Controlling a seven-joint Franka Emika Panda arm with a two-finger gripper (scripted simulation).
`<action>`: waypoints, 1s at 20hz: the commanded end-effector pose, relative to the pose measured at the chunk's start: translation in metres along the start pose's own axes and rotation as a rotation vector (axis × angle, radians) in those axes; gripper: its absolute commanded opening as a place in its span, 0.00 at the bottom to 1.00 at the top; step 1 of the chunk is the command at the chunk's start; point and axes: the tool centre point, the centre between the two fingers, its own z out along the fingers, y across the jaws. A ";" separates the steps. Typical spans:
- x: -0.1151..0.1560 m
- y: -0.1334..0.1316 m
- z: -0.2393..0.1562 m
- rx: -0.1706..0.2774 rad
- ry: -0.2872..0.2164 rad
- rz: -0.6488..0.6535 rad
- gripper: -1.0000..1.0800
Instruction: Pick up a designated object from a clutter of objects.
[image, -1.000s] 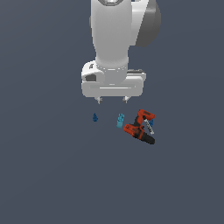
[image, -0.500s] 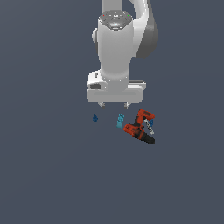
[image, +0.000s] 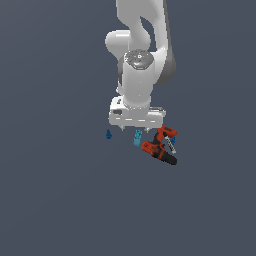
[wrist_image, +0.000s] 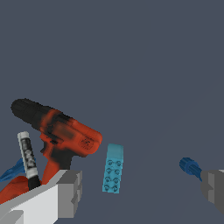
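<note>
The small light cyan-blue block (image: 137, 138) lies on the grey floor, elongated and studded; it also shows in the wrist view (wrist_image: 113, 168). My gripper (image: 136, 129) hangs just above it, open and empty; in the wrist view my gripper (wrist_image: 142, 190) has one finger (wrist_image: 70, 192) near the drill and the other finger (wrist_image: 213, 189) near the dark-blue piece, with the block between them. The red-and-black power drill (image: 159, 146) lies beside the block, on the exterior view's right; it also shows in the wrist view (wrist_image: 61, 133). The tiny dark-blue piece (image: 108, 134) lies on the exterior view's left.
A white marker with a black band (wrist_image: 27, 159) leans against the drill's handle. A thin blue piece (wrist_image: 12, 170) shows beside it. The floor is flat dark grey all around.
The arm has come down and shifted slightly toward the exterior view's right, so my gripper is now lower and close over the cyan block. The objects have not moved.
</note>
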 end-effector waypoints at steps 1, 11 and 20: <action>-0.010 -0.004 0.021 -0.001 0.003 0.024 0.96; -0.051 -0.015 0.086 -0.001 0.012 0.101 0.96; -0.071 -0.018 0.108 0.001 0.015 0.132 0.96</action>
